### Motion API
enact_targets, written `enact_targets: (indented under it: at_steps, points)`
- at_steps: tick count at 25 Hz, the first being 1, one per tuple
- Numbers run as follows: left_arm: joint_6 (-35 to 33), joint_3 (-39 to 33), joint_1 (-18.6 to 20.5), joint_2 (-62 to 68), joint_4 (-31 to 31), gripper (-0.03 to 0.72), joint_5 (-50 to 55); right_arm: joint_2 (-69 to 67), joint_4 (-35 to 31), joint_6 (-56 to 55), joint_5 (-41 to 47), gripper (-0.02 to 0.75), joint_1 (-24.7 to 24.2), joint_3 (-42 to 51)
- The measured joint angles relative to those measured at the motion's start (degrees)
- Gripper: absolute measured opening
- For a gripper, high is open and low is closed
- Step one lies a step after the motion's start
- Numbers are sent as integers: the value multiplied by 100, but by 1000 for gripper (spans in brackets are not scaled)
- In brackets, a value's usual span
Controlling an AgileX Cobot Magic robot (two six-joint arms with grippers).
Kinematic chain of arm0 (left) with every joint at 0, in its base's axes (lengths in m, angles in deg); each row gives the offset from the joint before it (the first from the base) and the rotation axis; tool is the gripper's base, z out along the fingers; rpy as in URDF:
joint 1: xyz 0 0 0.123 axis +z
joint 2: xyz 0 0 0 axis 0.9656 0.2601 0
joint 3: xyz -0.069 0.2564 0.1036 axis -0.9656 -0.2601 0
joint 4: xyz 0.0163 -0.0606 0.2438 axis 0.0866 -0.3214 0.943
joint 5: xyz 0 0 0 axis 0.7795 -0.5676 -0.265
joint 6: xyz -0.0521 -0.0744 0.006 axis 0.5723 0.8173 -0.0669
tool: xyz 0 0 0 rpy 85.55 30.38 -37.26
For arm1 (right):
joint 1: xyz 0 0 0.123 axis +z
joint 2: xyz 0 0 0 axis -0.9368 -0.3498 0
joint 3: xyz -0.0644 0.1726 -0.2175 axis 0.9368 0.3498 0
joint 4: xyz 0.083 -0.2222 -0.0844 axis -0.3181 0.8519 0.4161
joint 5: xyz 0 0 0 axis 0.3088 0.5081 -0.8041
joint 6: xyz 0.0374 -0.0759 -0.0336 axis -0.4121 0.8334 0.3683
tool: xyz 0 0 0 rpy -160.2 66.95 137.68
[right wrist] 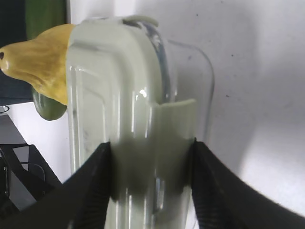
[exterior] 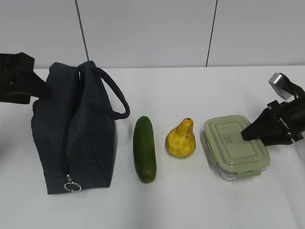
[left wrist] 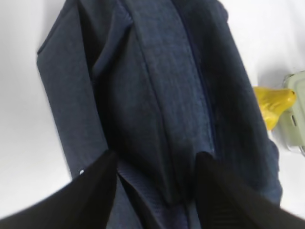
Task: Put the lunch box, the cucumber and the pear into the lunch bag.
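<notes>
The lunch bag (exterior: 71,129) is matt, woven dark navy cloth with a fine visible grain, and its zipper ends in a shiny metal ring pull (exterior: 73,186). The cucumber (exterior: 144,149) has a smooth, slightly glossy green skin, while the pear (exterior: 181,139) looks duller and faintly bumpy. The lunch box (exterior: 236,147) has a clear, glossy body under a smooth sage-green lid, probably plastic, on a matt white bench (exterior: 190,200).

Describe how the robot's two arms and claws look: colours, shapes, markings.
Both are matte black. The left claw shows two broad, wedge-shaped fingers. The right claw has finely ribbed fingers; outside, its arm carries a silver-grey block on top. No markings or cables are visible.
</notes>
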Motion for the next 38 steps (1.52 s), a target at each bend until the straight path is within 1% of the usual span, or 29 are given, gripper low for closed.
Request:
enact_targets:
  at_steps: [2,7,11,13,15,20,23,27,29,33,36,38]
  points:
    - [-65,0,0,146,-56,298,0,0,0,0,0,359,0,0]
    - [-285,4,0,281,-120,174,-64,0,0,0,0,359,0,0]
    - [-324,10,0,438,-153,116,-78,0,0,0,0,359,0,0]
    - [-386,16,0,463,-175,49,-78,0,-13,0,0,359,0,0]
    - [-493,98,0,463,-175,20,-40,0,-12,0,0,359,0,0]
    - [-538,713,0,463,-122,5,103,0,-23,0,0,359,0,0]
    - [-543,1087,0,463,-72,3,361,0,-34,0,0,358,0,0]
    - [-543,1250,-86,463,-2,3,583,0,-46,0,0,358,0,0]
    - [-543,1255,-265,475,96,3,631,0,-59,0,0,358,0,0]
    - [-543,1255,-826,629,344,3,572,0,-86,0,-10,358,0,0]
    - [-514,1255,-1203,757,420,3,426,0,-110,0,-10,358,0,0]
    - [-488,1261,-1338,832,432,3,367,0,-158,8,-46,358,0,0]
